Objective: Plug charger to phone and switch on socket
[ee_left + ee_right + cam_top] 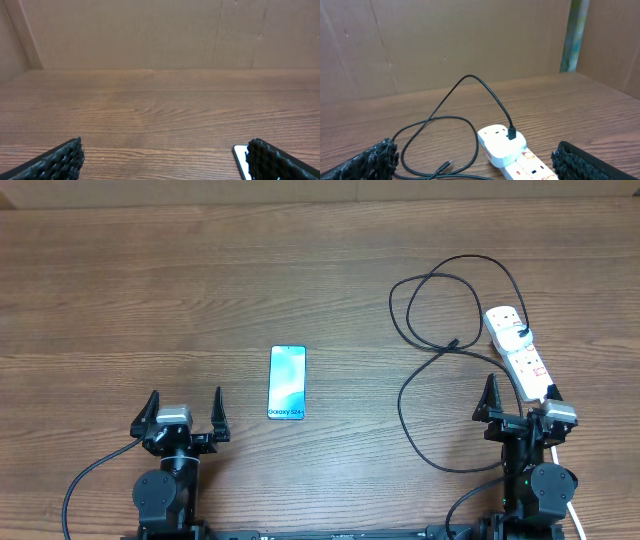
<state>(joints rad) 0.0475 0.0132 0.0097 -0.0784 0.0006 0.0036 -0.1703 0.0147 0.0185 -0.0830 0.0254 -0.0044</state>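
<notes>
From overhead, the slim rectangular phone [287, 383] with a light blue screen lies flat on the brown wooden table [150, 300], to the right of the left gripper [185, 402]. The white elongated power strip [518, 348] lies at far right, with the thin black charger cable [403, 395] looping beside it. The left wrist view shows spread, empty fingers [60, 161]. In the right wrist view the right gripper [470, 161] gapes empty, and the small white adapter [511, 133] sits plugged into the strip.
</notes>
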